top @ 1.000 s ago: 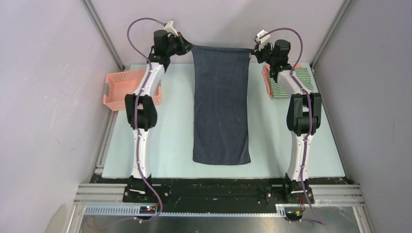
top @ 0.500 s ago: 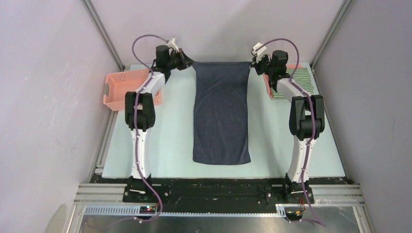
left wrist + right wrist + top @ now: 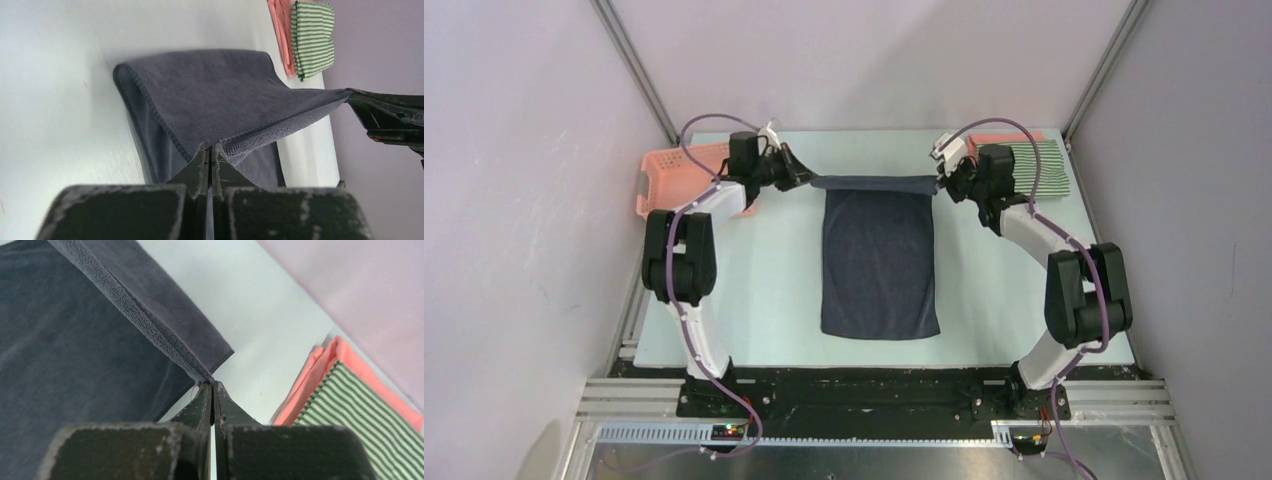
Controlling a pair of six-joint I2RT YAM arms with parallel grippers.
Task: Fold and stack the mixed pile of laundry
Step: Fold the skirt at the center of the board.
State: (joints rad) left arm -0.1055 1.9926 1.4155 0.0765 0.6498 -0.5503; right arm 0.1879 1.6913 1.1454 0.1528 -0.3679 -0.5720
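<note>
Now — left gripper: pinching one far corner of dark navy-grey cloth | right gripper: pinching the other | cloth: far edge raised taut, rest flat on table | striped garment atop salmon-pink shirt, far right.

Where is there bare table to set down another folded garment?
Bare table lies between the navy cloth and the left arm, and between it and the right arm. Crowded: the far right corner, striped garment over pink garment, and the basket far left.
</note>
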